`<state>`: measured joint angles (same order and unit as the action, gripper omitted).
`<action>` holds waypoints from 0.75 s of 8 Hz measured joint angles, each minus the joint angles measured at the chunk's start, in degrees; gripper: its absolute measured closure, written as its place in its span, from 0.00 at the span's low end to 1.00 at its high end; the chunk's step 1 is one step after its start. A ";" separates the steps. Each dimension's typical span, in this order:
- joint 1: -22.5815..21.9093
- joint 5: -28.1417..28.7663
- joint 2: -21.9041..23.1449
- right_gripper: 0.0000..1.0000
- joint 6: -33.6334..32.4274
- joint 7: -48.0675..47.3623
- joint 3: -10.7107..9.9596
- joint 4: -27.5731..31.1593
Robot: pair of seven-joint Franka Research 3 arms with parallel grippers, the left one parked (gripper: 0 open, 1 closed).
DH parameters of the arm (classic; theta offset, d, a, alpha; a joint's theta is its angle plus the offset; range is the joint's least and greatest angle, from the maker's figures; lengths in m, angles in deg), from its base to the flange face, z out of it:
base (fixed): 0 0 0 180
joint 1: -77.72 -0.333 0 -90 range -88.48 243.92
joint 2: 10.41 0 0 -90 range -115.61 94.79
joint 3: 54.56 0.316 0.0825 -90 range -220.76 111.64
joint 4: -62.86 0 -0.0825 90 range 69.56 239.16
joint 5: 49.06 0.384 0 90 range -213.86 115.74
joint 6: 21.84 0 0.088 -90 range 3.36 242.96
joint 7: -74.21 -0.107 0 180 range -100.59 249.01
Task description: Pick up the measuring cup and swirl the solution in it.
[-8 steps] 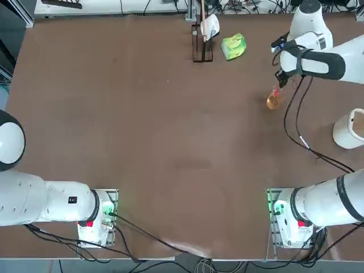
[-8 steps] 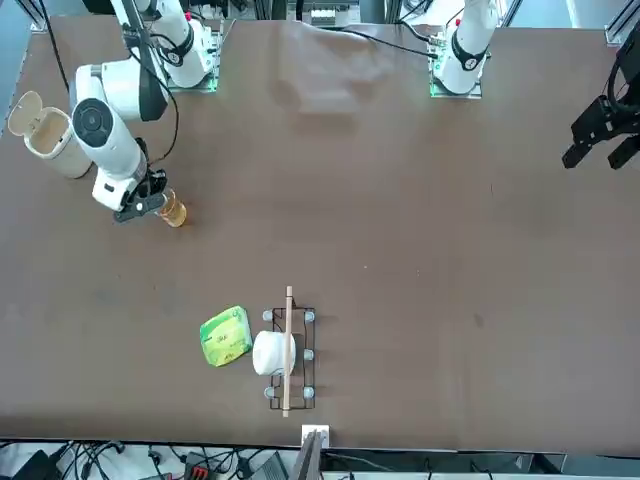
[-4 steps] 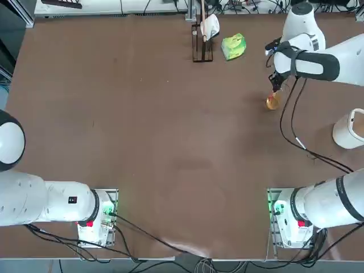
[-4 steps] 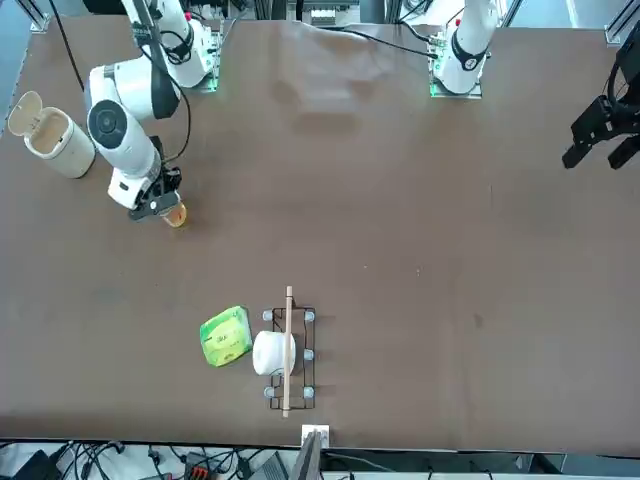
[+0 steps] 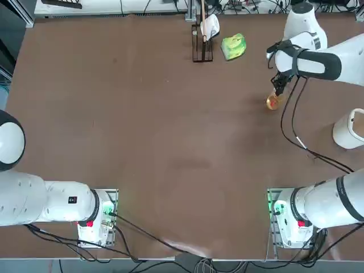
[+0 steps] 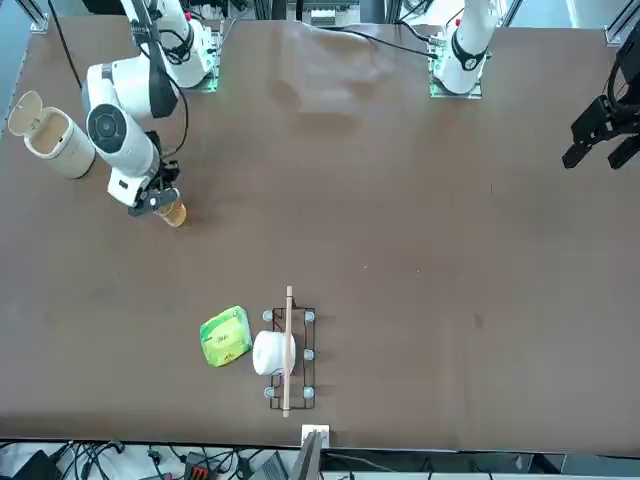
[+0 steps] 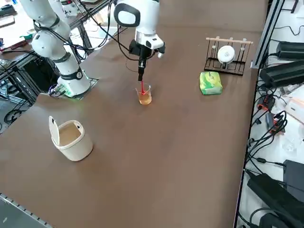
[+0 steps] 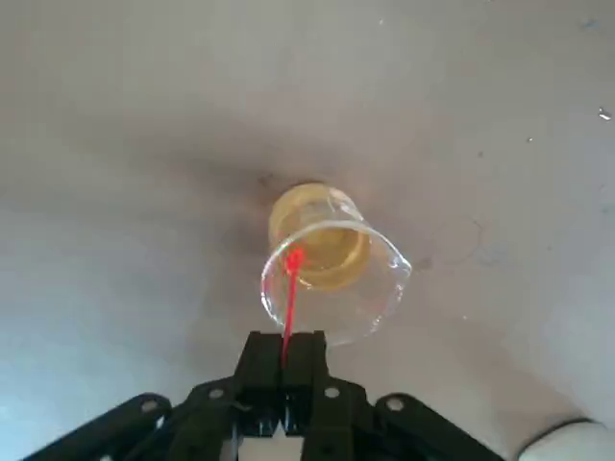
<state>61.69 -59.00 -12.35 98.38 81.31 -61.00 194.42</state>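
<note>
Brown table [image 7: 180,166], toward its far right corner: the right gripper [image 8: 285,338], clenched on a red stick [image 8: 290,305] (skinny thing), has shifted over the cup [image 7: 144,96], likely stirring.

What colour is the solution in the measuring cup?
Amber, a translucent golden yellow-orange; the right wrist view shows the solution best.

White bin [image 8: 569,442] cut off by right wrist view's edge.
</note>
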 joint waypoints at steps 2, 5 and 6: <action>2.66 -0.03 0.01 0.97 0.07 4.18 -0.34 -0.08; 4.10 -0.01 -0.50 0.97 2.49 5.20 -0.44 -0.90; 4.03 0.05 -1.11 0.97 2.62 5.20 -0.35 -1.97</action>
<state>65.72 -58.95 -13.46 101.00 86.51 -61.35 192.45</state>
